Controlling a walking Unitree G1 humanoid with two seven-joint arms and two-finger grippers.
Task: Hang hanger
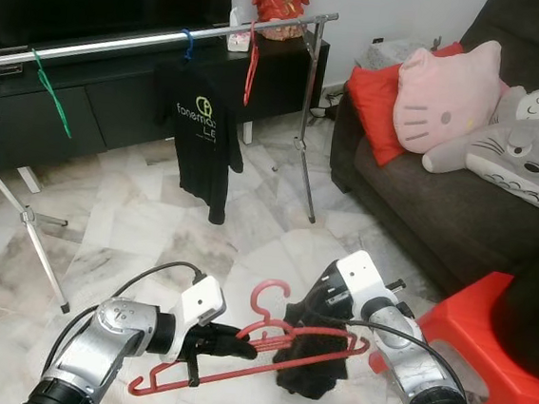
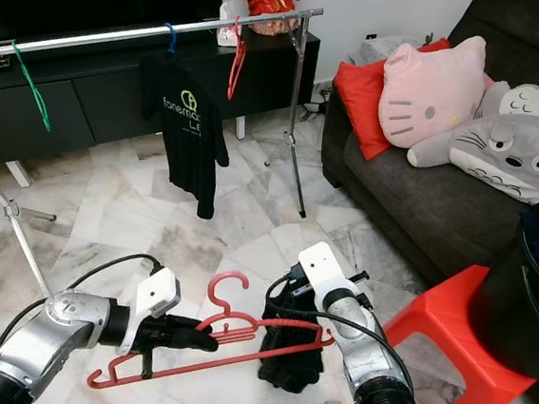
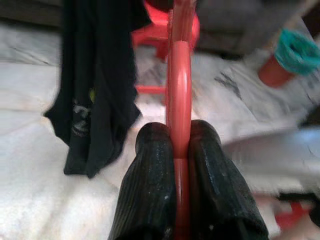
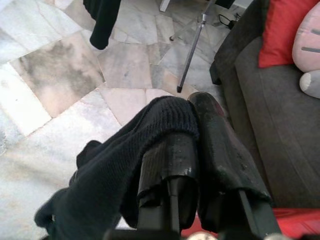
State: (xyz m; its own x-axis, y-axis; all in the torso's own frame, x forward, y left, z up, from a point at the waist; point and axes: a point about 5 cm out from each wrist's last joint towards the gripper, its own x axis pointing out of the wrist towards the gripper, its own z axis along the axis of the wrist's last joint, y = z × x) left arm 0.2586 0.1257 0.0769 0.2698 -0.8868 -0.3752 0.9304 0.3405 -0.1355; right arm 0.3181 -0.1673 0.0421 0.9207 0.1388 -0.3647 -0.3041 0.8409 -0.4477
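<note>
Both silver arms reach forward and inward, low over the floor. The left gripper [image 1: 237, 344] has its fingers [image 3: 150, 190] pinched together; the right gripper [image 1: 319, 336] has its fingers [image 4: 215, 150] closed, pointing mostly forward.

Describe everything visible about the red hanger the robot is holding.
The red hanger looks like thin plastic, with a curled hook at the top and a long lower bar. It hangs tilted above the marble floor. The left gripper is clamped near its neck, and a dark knitted garment, pinched by the right gripper, hangs behind its right end.
</note>
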